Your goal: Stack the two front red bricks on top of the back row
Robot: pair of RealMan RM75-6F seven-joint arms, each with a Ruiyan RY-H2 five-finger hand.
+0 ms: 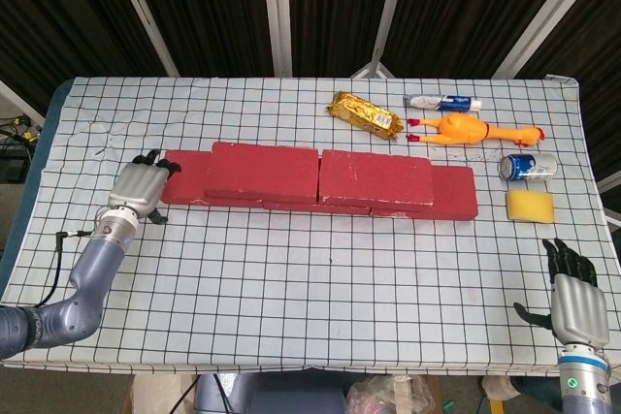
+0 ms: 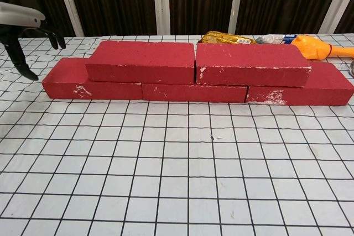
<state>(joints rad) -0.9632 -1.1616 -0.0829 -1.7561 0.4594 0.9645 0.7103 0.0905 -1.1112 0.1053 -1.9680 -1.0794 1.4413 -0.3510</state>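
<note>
Dark slatted wall behind the gridded bench (image 1: 320, 269) | both upper red bricks (image 1: 265, 171) (image 1: 376, 177) already sit on the back row (image 2: 193, 91), just right of your left hand (image 1: 139, 188) | fingers spread, holding nothing | right hand (image 1: 572, 300) idle, also spread | looks basically done.

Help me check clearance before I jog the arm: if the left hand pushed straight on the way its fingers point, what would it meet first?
Probably the left end of the bottom brick row: the left hand lies just beside it, fingertips angled toward it. Height is hard to judge.
</note>
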